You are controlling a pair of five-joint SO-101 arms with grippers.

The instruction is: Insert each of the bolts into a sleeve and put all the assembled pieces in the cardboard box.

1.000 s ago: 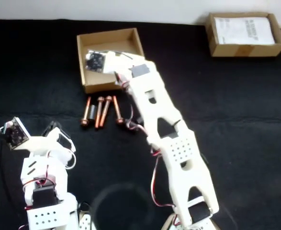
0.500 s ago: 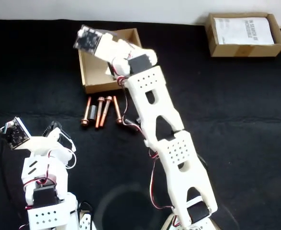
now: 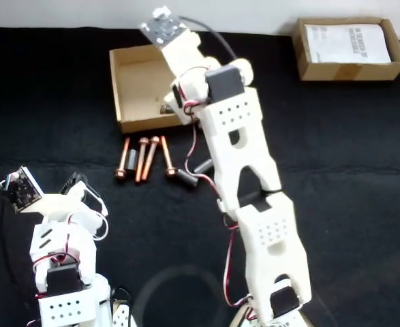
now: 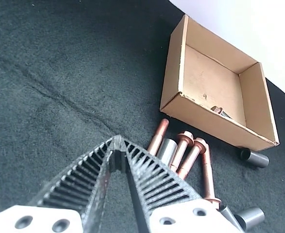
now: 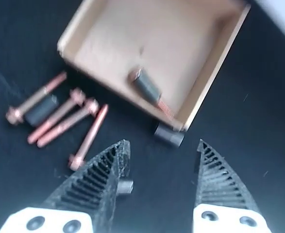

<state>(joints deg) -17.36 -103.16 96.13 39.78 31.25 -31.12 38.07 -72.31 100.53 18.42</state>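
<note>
Your right tool (image 5: 162, 143) stands wide open with nothing between its fingers; it hangs above the tabletop (image 5: 259, 116), just short of the cardboard box (image 5: 219, 63). Inside the box, just ahead of the tool's tips, lies one assembled piece (image 5: 147, 90), a bolt in a dark sleeve, close to the wall nearest the tool. Outside that wall, right below the gap between the fingers, a loose sleeve (image 5: 169, 135) lies on the tabletop; a second loose sleeve (image 5: 126, 187) sits nearer the tool's base, partly behind one finger. On the side of this tool that faces your other arm, four bolts lie in a close row near the box; all four are bare, and a loose sleeve lies between the outermost and the next, none of them touching the tool.

Your left tool (image 4: 117, 141) is pressed closed, its tips meeting on nothing; it sits well back from the box, over bare tabletop. The row of bolts lies just ahead of its tips, and the cardboard box stands beyond them.

A second box (image 3: 346, 68) with a sheet of paper in it stands well apart from both tools, off to the right tool's far side.
</note>
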